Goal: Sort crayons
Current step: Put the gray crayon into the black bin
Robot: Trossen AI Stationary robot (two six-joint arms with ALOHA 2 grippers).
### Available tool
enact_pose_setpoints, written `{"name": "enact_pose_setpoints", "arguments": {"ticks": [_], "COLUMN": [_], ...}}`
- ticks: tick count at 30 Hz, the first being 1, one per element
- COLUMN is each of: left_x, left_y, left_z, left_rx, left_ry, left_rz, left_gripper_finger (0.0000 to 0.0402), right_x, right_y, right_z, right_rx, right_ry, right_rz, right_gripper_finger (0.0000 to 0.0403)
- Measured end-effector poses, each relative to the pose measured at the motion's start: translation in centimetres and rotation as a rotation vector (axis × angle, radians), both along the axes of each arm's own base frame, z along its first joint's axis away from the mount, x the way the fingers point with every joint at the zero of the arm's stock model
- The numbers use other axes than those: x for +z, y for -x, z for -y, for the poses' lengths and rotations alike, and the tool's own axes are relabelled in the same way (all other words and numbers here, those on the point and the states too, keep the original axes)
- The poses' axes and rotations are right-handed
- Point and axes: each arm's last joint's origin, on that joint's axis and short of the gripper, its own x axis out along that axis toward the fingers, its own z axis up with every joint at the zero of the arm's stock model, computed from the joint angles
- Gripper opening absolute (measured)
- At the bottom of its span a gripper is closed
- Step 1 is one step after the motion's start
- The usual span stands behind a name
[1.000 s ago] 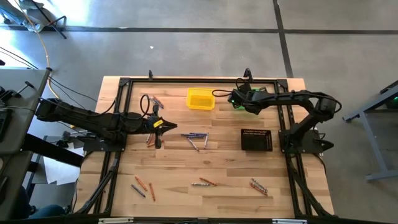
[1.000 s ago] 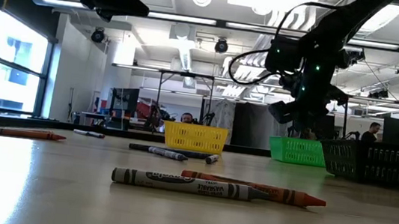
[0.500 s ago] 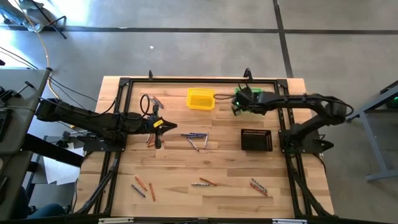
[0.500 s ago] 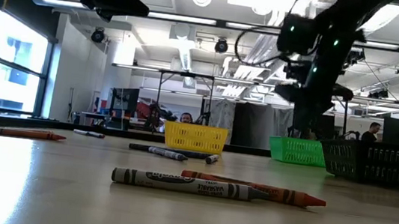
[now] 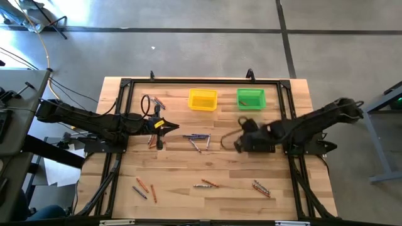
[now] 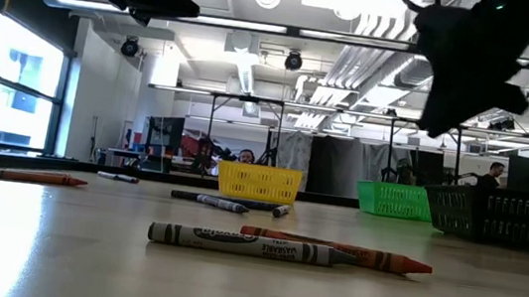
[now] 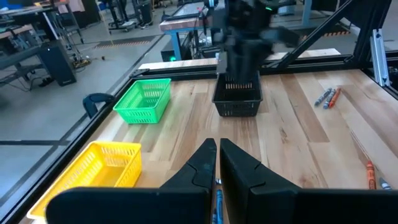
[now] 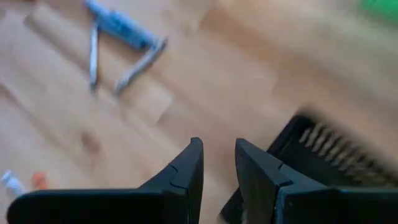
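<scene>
Crayons (image 5: 196, 138) scattered across the table (image 5: 220, 163).
Right gripper (image 5: 239, 142) hovers by the black tray (image 5: 267, 147) (jaws parted, empty); left gripper (image 5: 164, 126) clenched.

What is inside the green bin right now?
In the high view the green bin holds one small orange-brown crayon near a corner. The left wrist view shows only its mesh walls; the floor is hidden.
</scene>
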Motion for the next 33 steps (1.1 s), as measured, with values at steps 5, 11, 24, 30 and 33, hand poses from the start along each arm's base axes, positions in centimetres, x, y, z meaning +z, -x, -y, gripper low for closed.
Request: {"name": "enact_pose_setpoints", "arguments": {"ticks": [5, 11, 24, 30, 33], "left_x": [0.5, 1.5, 2.3, 2.3, 2.3], "left_y": [-0.1, -0.2, -0.2, -0.2, -0.2], "left_z": [0.0, 0.0, -0.1, -0.1, -0.1], "left_rx": [-0.005, -0.017, -0.004, -0.003, -0.003], "left_ry": [-0.041, -0.151, -0.259, -0.255, -0.251], "left_rz": [0.049, 0.128, 0.179, 0.19, 0.191], "left_gripper_finger": [0.001, 0.001, 0.001, 0.001, 0.001], "right_x": [-1.8, -3.4, -5.5, -6.7, -7.1], "right_y": [0.3, 0.8, 2.3, 3.5, 4.0], "right_z": [-3.8, -7.2, -13.7, -14.4, -14.0], "right_rx": [-0.014, -0.055, -0.147, -0.184, -0.208], "right_ry": [-0.177, -0.355, -0.647, -0.602, -0.536], "right_rz": [-0.076, -0.155, -0.238, -0.342, -0.394], "right_gripper_finger": [0.0087, 0.0087, 0.0087, 0.0087, 0.0087]}}
